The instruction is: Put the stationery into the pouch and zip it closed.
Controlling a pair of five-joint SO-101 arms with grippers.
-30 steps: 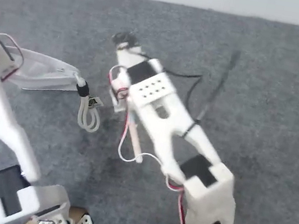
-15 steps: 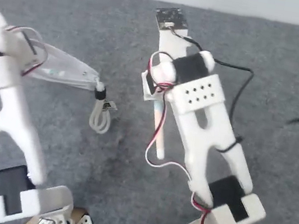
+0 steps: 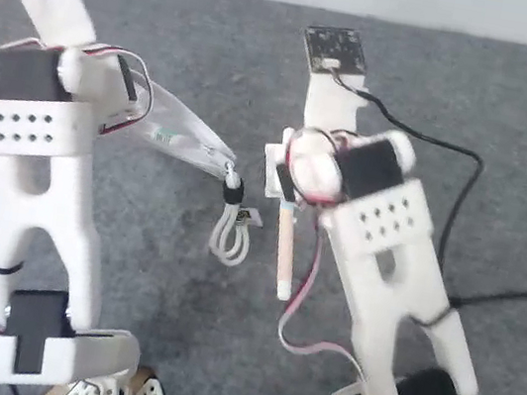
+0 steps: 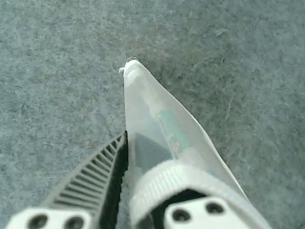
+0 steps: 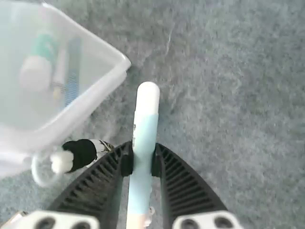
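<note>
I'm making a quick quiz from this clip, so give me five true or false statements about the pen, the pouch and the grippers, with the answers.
1. The right gripper is shut on the pen. True.
2. Neither gripper touches the pouch. False: the left gripper is clamped on it.
3. The pouch already has stationery inside. True.
4. The pen is inside the pouch. False: it is outside, beside the pouch's corner.
5. A white cord loop hangs from the pouch's corner. True.
</note>
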